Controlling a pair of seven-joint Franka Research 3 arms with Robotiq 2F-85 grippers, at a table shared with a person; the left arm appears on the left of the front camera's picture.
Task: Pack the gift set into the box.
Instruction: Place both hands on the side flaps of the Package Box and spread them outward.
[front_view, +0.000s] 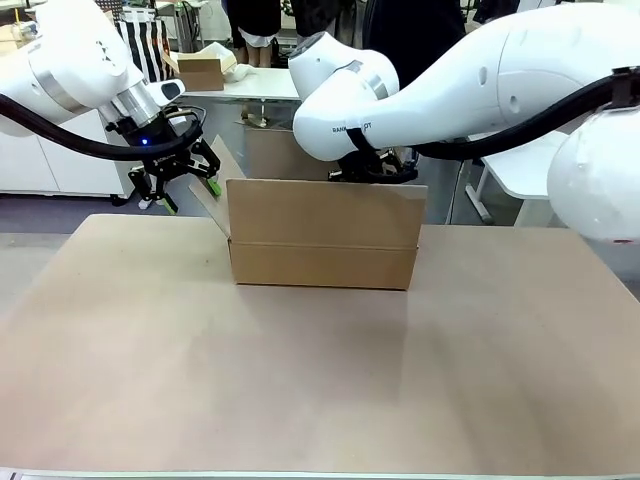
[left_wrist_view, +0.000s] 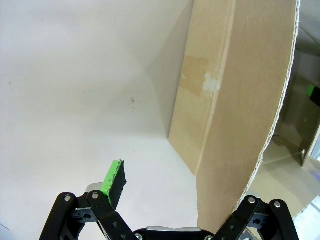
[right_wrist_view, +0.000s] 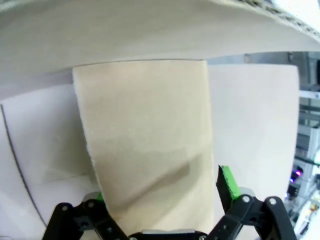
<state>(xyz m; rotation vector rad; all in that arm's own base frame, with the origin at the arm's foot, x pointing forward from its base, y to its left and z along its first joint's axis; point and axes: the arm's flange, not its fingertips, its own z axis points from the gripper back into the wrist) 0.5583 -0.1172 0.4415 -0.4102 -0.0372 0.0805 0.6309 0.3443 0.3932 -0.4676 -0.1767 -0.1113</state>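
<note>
The box (front_view: 320, 240) sits on the far middle of the table (front_view: 300, 400). It is a plain brown corrugated carton, rectangular, with one straight crease running along its long near side. The table has a smooth, matte tan surface.

The box's near top flap stands upright, and the end flap (front_view: 214, 180) on the robot's left splays outward.

The left gripper (front_view: 190, 195) hangs just off that left end of the box, and its jaws are spread. In the left wrist view, one green-padded finger (left_wrist_view: 114, 182) stands free of the card. The flap's (left_wrist_view: 240, 100) raw fluted edge cuts in front of the other finger.

The right arm reaches over behind the box. The right gripper (right_wrist_view: 160, 187) has its jaws wide apart. A flat, pale, rough-edged cardboard flap (right_wrist_view: 145, 140) lies between them, and the right green pad (right_wrist_view: 227, 181) stands clear of its edge.
</note>
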